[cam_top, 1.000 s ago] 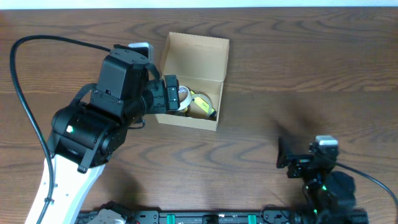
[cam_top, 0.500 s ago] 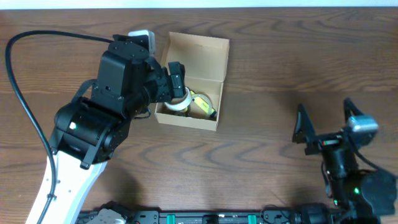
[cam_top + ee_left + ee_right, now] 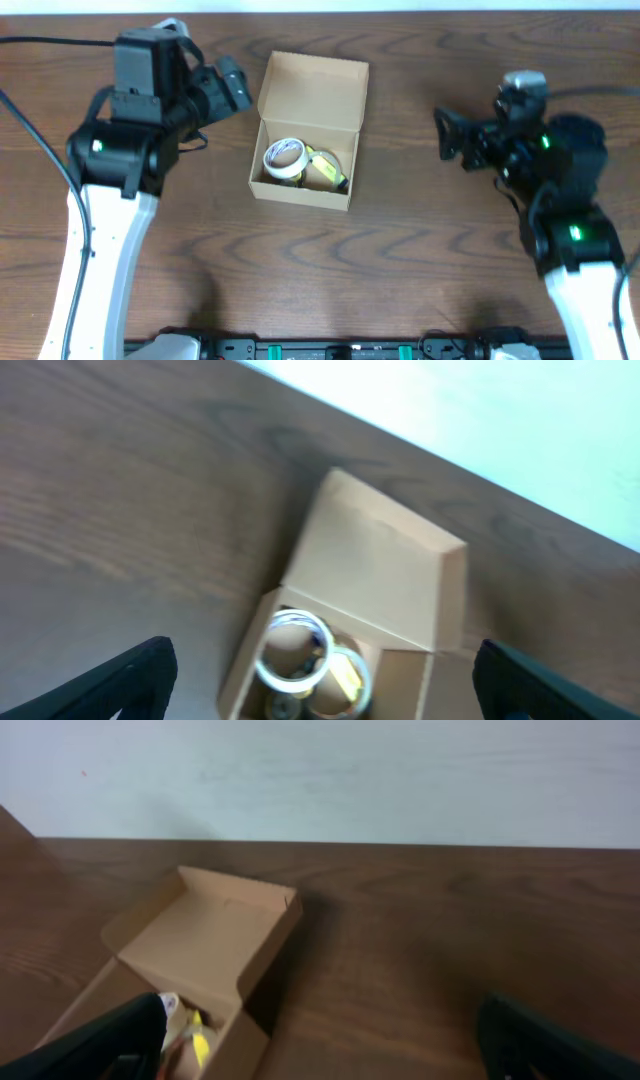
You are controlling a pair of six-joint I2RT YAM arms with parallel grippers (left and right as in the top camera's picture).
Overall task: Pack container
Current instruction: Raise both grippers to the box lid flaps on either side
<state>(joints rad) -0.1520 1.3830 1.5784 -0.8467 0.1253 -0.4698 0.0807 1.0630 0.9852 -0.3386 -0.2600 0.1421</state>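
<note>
The container (image 3: 312,92) is a tan cardboard box at the table's centre, its flap lid open toward the back. Inside lie a white tape roll (image 3: 284,157) and a yellowish roll (image 3: 325,170). My left gripper (image 3: 238,88) is open and empty, raised to the left of the box's lid. My right gripper (image 3: 447,137) is open and empty, well to the right of the box. The left wrist view looks down at the container (image 3: 380,560) and the white roll (image 3: 293,650) between open fingers (image 3: 320,665). The right wrist view shows the container (image 3: 205,935) at lower left, between wide fingers (image 3: 320,1030).
The wooden table (image 3: 400,250) ends at a pale wall along the back (image 3: 400,5). A black cable (image 3: 40,170) loops at the far left. A black rail (image 3: 330,350) runs along the front edge.
The left gripper let go of the white tape roll in the box and pulled back up and to the left. The right arm swung from the front right up toward the box's right side.
</note>
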